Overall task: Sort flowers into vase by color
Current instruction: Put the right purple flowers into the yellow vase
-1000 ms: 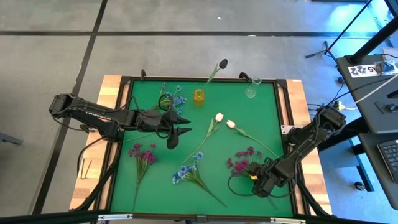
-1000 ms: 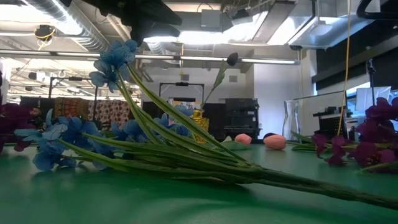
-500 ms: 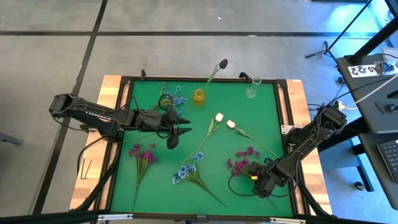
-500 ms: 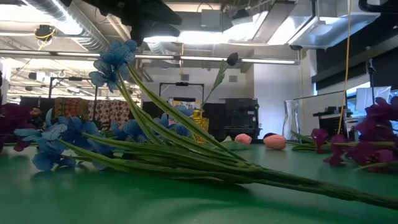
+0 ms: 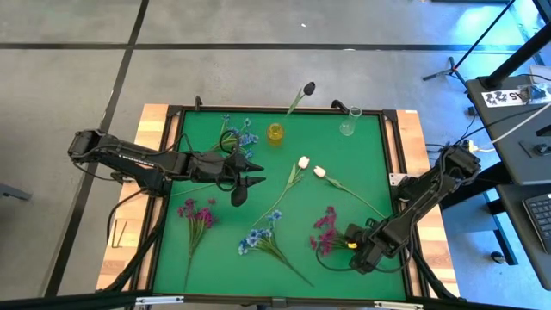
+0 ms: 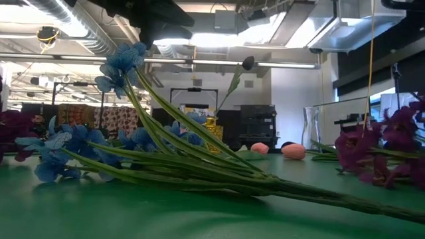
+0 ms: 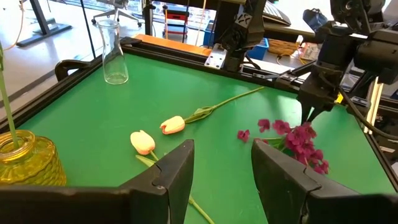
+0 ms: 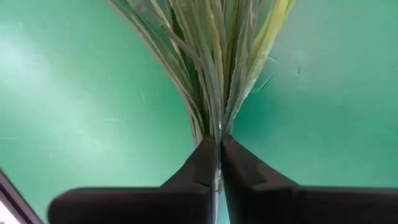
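My right gripper (image 5: 352, 244) is near the mat's near right corner, shut on a magenta spray (image 5: 325, 231), which also shows in the low view (image 6: 382, 149). My left gripper (image 5: 247, 183) is open and empty over the mat's left middle (image 7: 221, 163). Two pale tulips (image 5: 303, 162) (image 5: 319, 172) lie mid-mat. A blue spray (image 5: 258, 238) lies near the front, another blue spray (image 5: 242, 138) at the far left, and a second magenta spray (image 5: 198, 215) at the left. A yellow vase (image 5: 275, 133) holds one stem. A clear glass vase (image 5: 348, 127) stands at the far right. My right gripper pinches the magenta spray's green stems where they gather into one bundle (image 8: 217, 130), between its two fingertips (image 8: 202, 162). The fingers slant down from the table's right side (image 7: 311, 109). The stems fan out beyond the fingertips and the blooms (image 7: 303, 142) stand raised off the mat.
The mat has a raised dark frame (image 5: 392, 164) with wooden boards outside it. One tulip's long stem runs toward the right arm. The near blue spray's stems (image 6: 219, 176) lie close before the low camera.
My right gripper has raised the magenta spray and swung it. The blooms have gone up off the mat and toward the table's near left, while the gripper has stayed nearly in place. The left arm has kept still.
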Controlling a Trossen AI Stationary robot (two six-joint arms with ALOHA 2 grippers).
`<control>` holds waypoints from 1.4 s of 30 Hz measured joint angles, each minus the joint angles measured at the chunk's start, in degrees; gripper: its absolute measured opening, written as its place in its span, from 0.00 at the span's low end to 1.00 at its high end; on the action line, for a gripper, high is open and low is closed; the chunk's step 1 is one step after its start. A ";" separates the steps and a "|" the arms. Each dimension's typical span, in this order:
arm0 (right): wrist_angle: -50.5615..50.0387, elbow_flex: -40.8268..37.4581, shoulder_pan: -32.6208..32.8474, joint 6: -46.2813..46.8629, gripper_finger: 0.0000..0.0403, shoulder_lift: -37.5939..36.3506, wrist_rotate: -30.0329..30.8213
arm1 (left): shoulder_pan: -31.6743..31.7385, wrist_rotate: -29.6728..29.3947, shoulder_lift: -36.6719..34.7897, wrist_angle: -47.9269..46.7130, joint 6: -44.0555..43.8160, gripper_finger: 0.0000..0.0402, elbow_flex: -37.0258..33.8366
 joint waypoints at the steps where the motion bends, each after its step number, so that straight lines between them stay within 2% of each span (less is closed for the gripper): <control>1: -0.03 0.00 -0.01 0.02 0.05 -0.47 0.06 | 0.01 0.00 0.00 0.00 0.00 0.39 0.00; 6: -0.07 0.00 -0.01 0.04 0.02 -3.86 2.09 | 0.02 0.00 0.00 0.00 0.00 0.39 0.00; 11: -0.18 0.00 -0.01 0.09 0.02 -9.06 7.59 | 0.02 0.00 0.00 0.00 0.00 0.39 0.00; 15: -0.39 0.00 -0.01 -1.03 0.01 -13.80 15.53 | 0.01 0.00 0.00 0.00 0.00 0.39 0.00; 22: -0.35 0.00 -0.01 -7.91 0.02 -21.70 33.28 | 0.02 -0.02 0.00 0.02 0.00 0.39 0.00; 26: 0.37 0.02 -0.30 -13.46 0.02 -24.60 43.29 | 0.04 -0.02 0.00 0.03 0.00 0.39 0.00; 30: 4.49 0.02 -2.44 -21.88 0.02 -26.43 49.79 | 0.04 -0.04 0.00 0.56 0.08 0.39 0.00; 33: 11.90 0.02 -5.31 -32.33 0.02 -26.75 51.34 | 0.04 -0.04 0.00 1.37 0.17 0.39 0.02; 35: 17.89 0.04 -7.82 -40.61 0.02 -26.75 50.34 | 0.04 -0.04 0.00 1.74 0.17 0.39 0.02; 42: 33.37 0.05 -18.26 -61.27 0.02 -26.75 37.26 | 0.04 -0.02 0.00 1.90 0.13 0.39 0.02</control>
